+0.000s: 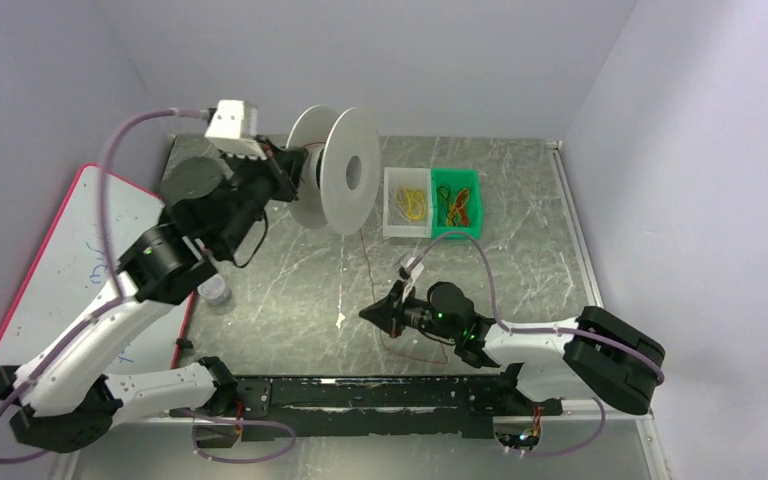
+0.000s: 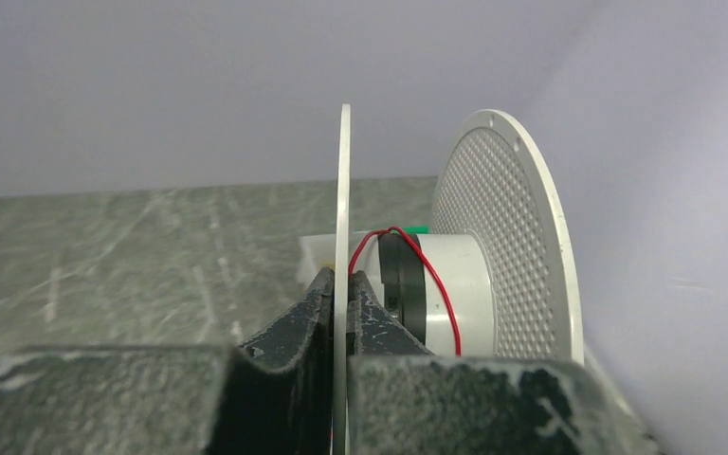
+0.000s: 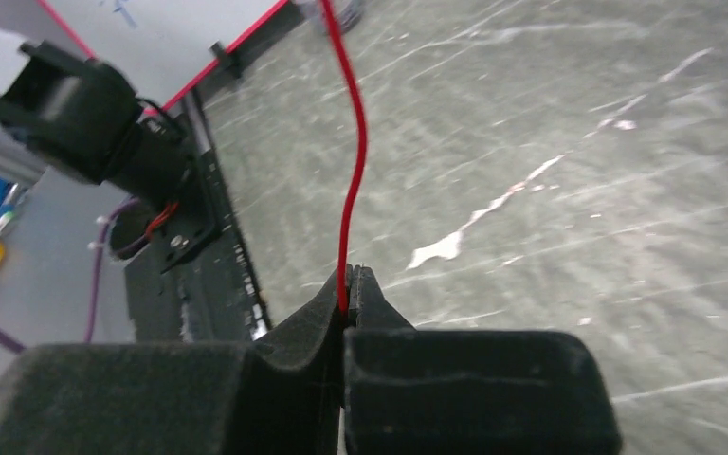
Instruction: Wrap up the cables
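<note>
A white spool is held up on edge high over the back of the table. A thin red cable runs from its hub down to the front. My left gripper is shut on the spool's near flange, one finger on each side. The red cable loops once over the white hub beside a black band. My right gripper is low over the table at the front middle, shut on the red cable, which runs up and away from the fingertips.
A clear bin with yellow ties and a green bin with mixed ties sit right of the spool. A whiteboard lies at the left. A small clear cup stands by the left arm. Slack cable lies under the right arm.
</note>
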